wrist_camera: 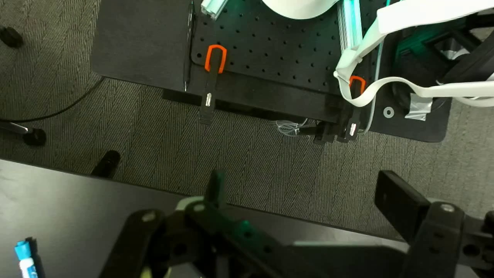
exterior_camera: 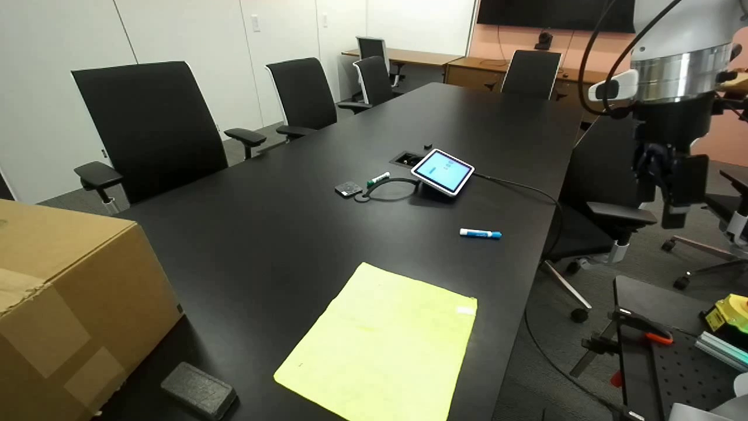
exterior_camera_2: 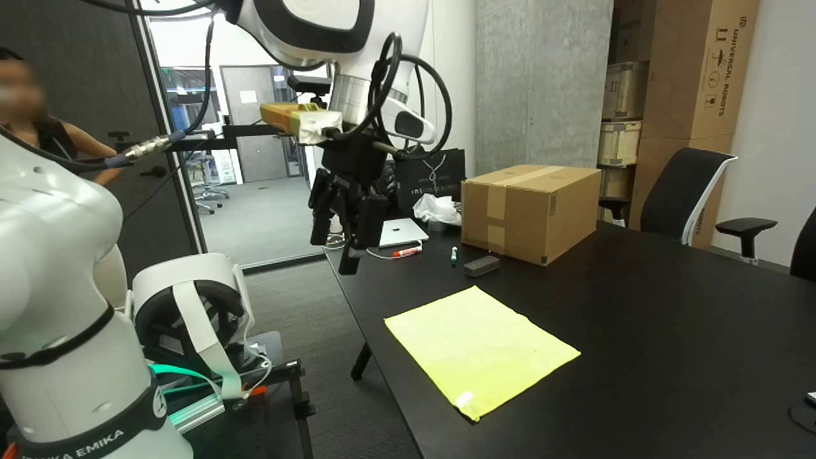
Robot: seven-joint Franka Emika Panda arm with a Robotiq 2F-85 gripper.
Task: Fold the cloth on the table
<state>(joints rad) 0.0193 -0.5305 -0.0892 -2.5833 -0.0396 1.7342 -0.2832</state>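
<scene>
Box point(exterior_camera: 82, 304): sitting far left in an exterior view; probably not mattering for the reach.
Dark block point(exterior_camera: 198, 390): lying between box and cloth point(exterior_camera: 383, 345), touching neither.
Cloth: lying flat and unfolded on the counter point(exterior_camera: 263, 257), near its edge; in the same view it's sitting left of the fingers point(exterior_camera: 675, 217) and lower down.
Long axis: seeming to run roughly along the counter's edge, slightly skewed; perspective is making that a guess.
White tag point(exterior_camera: 466, 310): marking the edge-side corner at the end facing the tablet point(exterior_camera: 442, 171).
Blue marker point(exterior_camera: 480, 234): lying on the tablet side of the cloth, apart from it.
Counter's edge: running between cloth and fingers; the move is turning on crossing it.
Fingers: hanging past that edge, standing wide apart, holding nothing; in the wrist view, floor point(wrist_camera: 293, 170) is showing between them.
Fingers to cloth: probably calling for a sideways reach in over the counter first, then lowering onto the edge-side border, which is looking nearest. Which corner is closest, I'm not able to tell. Lowering too early would be risking the counter's edge.
</scene>
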